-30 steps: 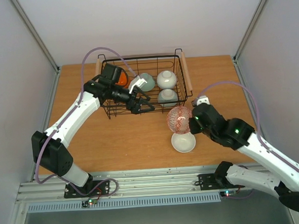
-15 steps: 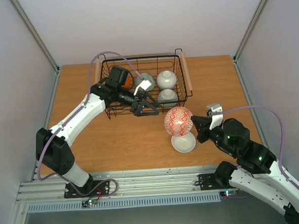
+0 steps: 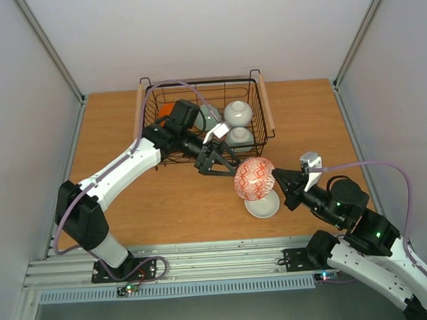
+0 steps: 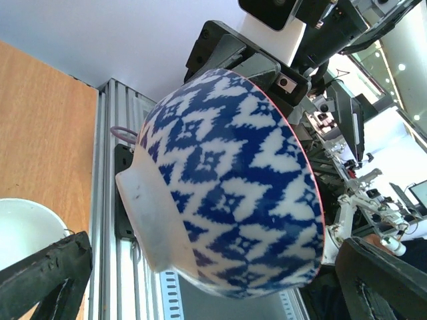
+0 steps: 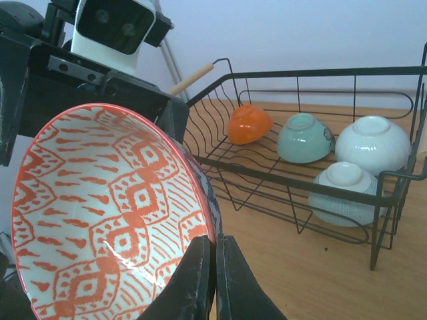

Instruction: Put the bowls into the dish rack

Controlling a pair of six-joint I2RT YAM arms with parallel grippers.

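Bowl (image 4: 227, 180): blue from left wrist, seemingly orange overhead

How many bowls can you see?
6. Four are in the rack: orange, mint, white and pale green. The right gripper holds the patterned bowl. A plain white bowl sits on the table. None seem hidden.

No readable text, numbers, labels or brands anywhere; the patterned bowl (image 5: 113, 220) pinched in the right gripper (image 5: 213, 267) carries only decoration.
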